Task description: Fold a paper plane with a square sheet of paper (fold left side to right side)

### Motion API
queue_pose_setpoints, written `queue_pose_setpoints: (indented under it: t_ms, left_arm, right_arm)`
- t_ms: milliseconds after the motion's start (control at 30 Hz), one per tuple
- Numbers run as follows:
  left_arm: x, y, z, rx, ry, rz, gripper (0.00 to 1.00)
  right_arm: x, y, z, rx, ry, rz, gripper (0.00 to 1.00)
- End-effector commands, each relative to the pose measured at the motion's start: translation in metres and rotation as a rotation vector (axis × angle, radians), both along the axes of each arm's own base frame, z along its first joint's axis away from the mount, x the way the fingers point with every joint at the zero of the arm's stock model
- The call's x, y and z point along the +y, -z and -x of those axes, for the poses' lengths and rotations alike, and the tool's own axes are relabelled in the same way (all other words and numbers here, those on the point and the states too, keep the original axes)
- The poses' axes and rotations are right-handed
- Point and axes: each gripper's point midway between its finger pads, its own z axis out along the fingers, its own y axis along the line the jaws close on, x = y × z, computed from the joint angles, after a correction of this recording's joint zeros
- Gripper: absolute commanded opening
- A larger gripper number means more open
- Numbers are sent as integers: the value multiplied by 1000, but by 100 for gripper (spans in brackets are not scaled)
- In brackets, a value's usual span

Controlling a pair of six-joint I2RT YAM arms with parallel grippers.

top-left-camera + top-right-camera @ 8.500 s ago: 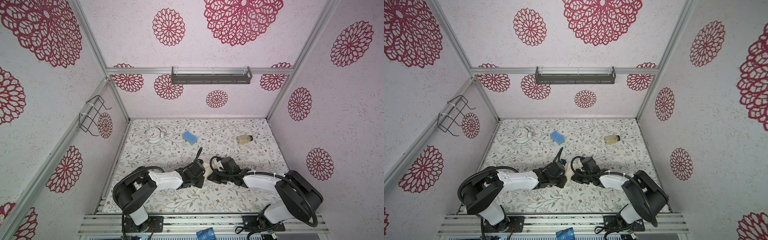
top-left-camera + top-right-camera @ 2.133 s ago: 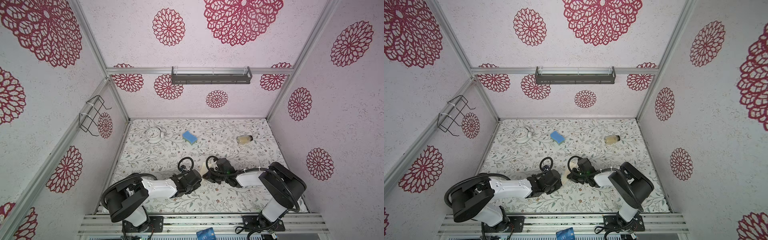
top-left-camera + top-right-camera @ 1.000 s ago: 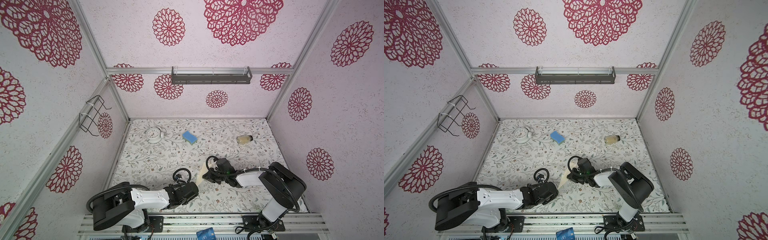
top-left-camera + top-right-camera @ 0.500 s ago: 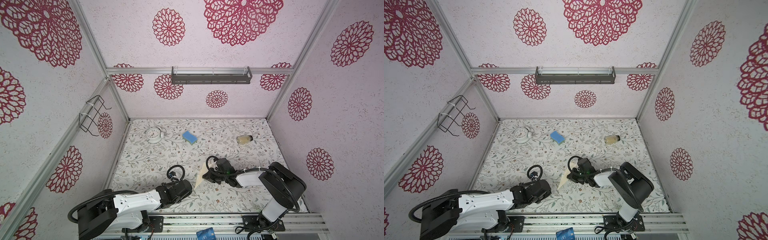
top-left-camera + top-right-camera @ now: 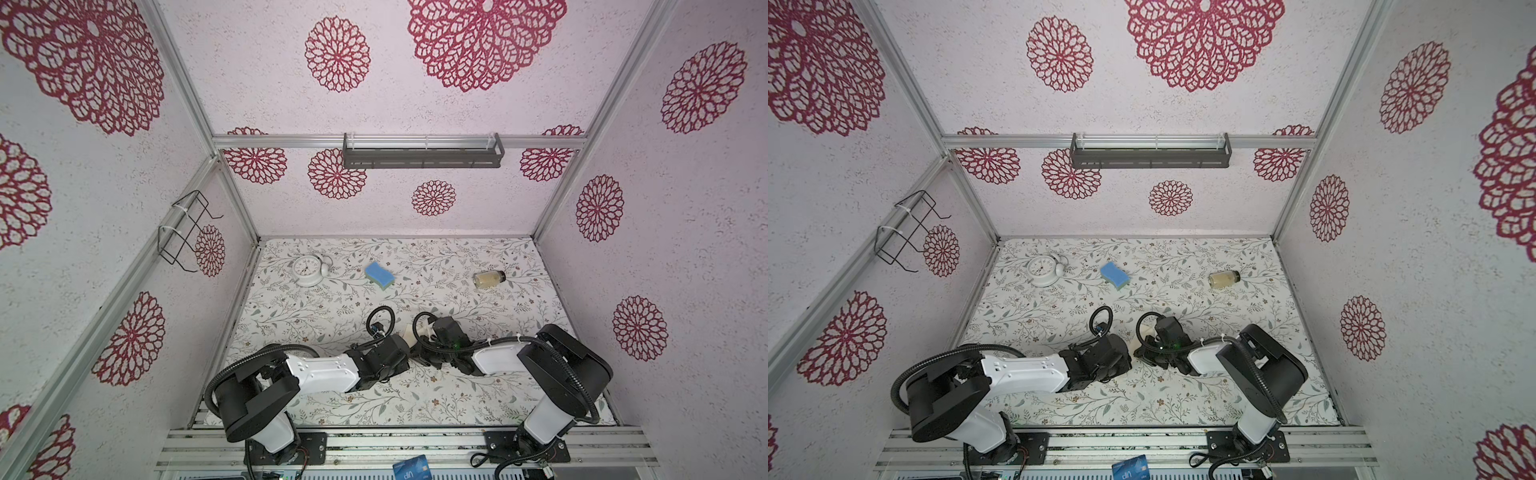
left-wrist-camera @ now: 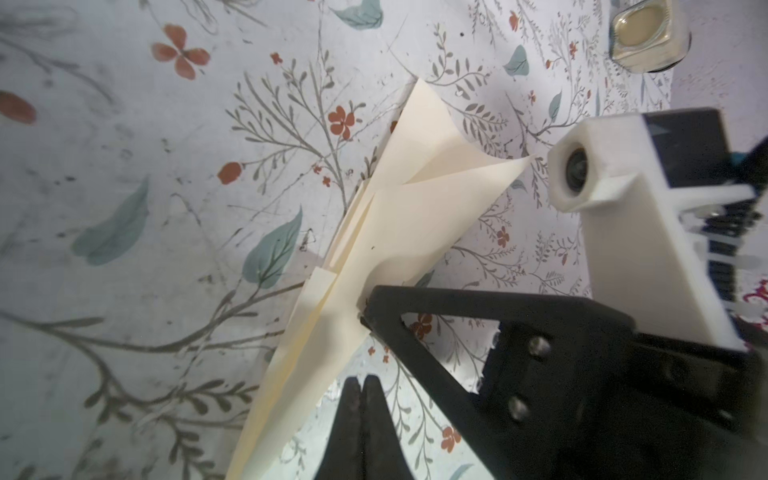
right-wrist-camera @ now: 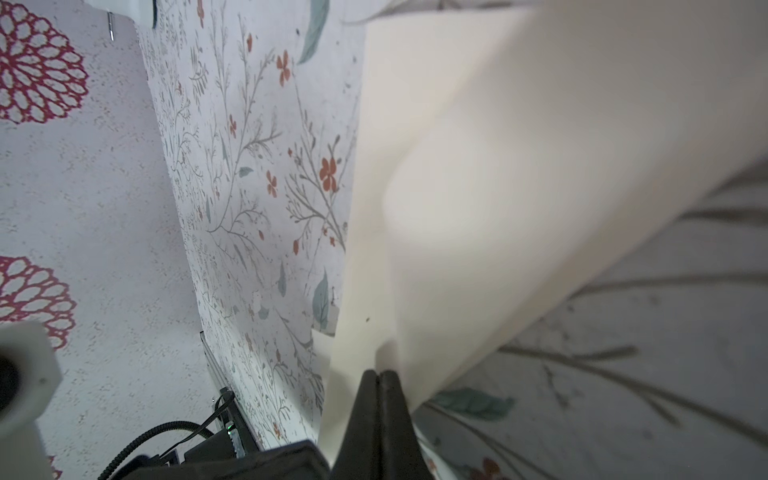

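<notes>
Well, a top view shows the narrow creased cream paper plane (image 5: 409,336) between both arms, the left wrist view the left gripper (image 6: 361,380) closed empty beside it (folds look mostly done, flattening left), the right wrist view the right gripper (image 7: 379,374) pressing closed on the paper.

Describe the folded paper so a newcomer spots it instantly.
On the floral tabletop, look front-centre where the left gripper and right gripper meet. The paper plane sits there: a narrow cream dart with layered creases, unlike the blue sponge and glass jar farther back.
</notes>
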Motion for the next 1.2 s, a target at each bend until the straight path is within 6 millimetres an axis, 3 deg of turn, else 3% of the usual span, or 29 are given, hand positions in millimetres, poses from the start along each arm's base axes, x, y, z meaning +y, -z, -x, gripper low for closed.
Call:
queue_pose_setpoints:
  t_ms: [0,267,900,1167]
  left_arm:
    - [-2,5,-9,-4,-13,0,0]
    - [14,32,-5,50,-33,-63,0]
    - [41,50,-2,90,21,-177,0]
    - [48,55,2,100,44,-224,0]
  right_arm:
    - [-35,42,26,127,59,161,0]
    - [-37,38,31,131,93,133,0]
    - [-34,37,29,80,-8,221,0]
    - [-38,31,16,11,-89,255,0]
